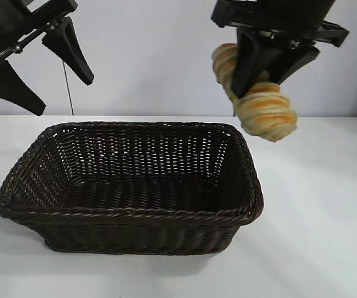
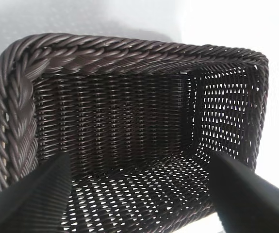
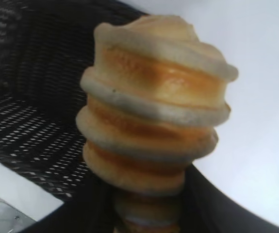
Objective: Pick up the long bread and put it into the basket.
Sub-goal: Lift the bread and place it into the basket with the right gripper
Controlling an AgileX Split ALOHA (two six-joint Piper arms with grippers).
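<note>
The right gripper (image 1: pixel 260 65) is clamped across the middle of the long bread (image 1: pixel 266 110), holding it in the air above and just outside the basket's (image 1: pixel 128 214) far right corner, one end pointing down toward the desk (image 1: pixel 327 217). The loaf looks light and soft, its ridges likely to give under pressure; a mid-body hold across the segments seems sound, though too hard a squeeze could dent it. The upper end sits partly behind the fingers, and in the right wrist view the contact points are hidden beneath the loaf. The left gripper (image 1: pixel 35 59) hangs spread wide and empty above the basket's left end.
</note>
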